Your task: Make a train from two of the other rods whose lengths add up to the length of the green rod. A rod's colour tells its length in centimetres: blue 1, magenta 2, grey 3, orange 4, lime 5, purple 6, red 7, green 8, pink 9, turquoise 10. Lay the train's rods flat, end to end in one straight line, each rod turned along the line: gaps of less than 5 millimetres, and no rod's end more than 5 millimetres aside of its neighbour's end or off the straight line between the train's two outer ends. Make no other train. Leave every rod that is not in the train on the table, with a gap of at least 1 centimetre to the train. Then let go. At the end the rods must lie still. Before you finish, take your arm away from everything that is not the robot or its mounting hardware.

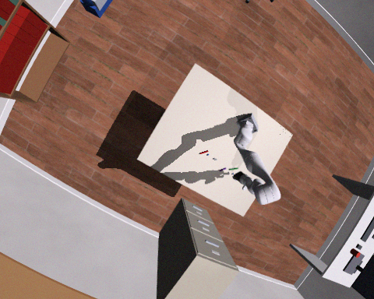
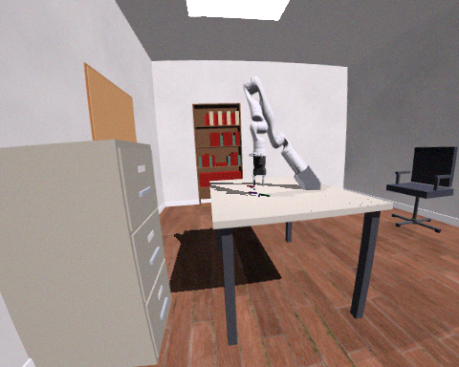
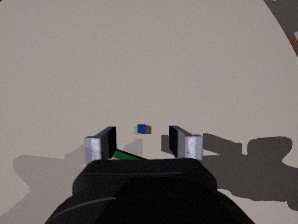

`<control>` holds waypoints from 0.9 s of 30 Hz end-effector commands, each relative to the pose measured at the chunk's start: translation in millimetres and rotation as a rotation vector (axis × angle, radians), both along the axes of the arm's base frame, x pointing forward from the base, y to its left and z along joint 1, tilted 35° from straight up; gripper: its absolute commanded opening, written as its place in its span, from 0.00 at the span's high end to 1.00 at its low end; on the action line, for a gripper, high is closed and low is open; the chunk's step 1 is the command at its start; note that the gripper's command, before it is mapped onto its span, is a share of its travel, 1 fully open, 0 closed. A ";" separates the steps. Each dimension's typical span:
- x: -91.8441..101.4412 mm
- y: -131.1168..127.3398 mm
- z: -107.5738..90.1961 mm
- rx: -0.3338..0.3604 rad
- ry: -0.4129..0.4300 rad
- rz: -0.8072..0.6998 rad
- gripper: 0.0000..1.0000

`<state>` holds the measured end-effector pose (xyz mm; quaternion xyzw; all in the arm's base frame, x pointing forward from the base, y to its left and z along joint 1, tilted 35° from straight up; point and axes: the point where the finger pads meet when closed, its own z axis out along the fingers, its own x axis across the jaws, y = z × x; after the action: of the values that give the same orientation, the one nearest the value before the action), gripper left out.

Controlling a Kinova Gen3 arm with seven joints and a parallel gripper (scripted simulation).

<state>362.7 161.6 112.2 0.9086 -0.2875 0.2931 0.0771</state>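
The green rod [image 1: 233,168] [image 2: 265,195] lies flat on the white table [image 1: 206,101] [image 2: 310,205]. A purple rod [image 1: 222,169] lies just left of it. In the wrist view only the green rod's end [image 3: 124,156] shows, beside my left finger. A small blue rod [image 3: 143,128] lies just beyond the fingertips. My gripper [image 1: 235,174] [image 2: 258,183] [image 3: 142,137] points straight down a little above the table, by the green rod's end. It is open, with nothing between the fingers. A red rod [image 1: 203,152] [image 2: 251,186] lies farther towards the table's middle.
A small dark piece [image 1: 207,155] and a grey rod [image 1: 214,159] lie next to the red rod. The arm's base [image 1: 248,122] [image 2: 309,181] stands on the table. A filing cabinet [image 1: 206,237] [image 2: 80,248] stands off the table's near corner.
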 end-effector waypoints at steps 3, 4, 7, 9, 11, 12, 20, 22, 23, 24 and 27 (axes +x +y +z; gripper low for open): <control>-0.1 0.6 0.2 0.001 0.000 0.001 0.00; -0.1 0.6 0.2 0.001 0.000 0.001 0.00; -0.1 0.6 0.2 0.001 0.000 0.001 0.46; -0.1 0.6 0.2 0.001 0.000 0.001 0.46; -0.1 0.6 0.2 0.001 0.000 0.001 0.46; -0.1 0.6 0.2 0.001 0.000 0.001 0.46; -0.1 0.6 0.2 0.001 0.000 0.001 0.46; -0.1 0.6 0.2 0.001 0.000 0.001 0.46; -0.1 0.6 0.2 0.001 0.000 0.001 0.46; -0.1 0.6 0.2 0.001 0.000 0.001 0.46; -0.1 0.6 0.2 0.001 0.000 0.001 0.46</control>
<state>362.6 161.7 112.2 0.9086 -0.2875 0.2931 0.0770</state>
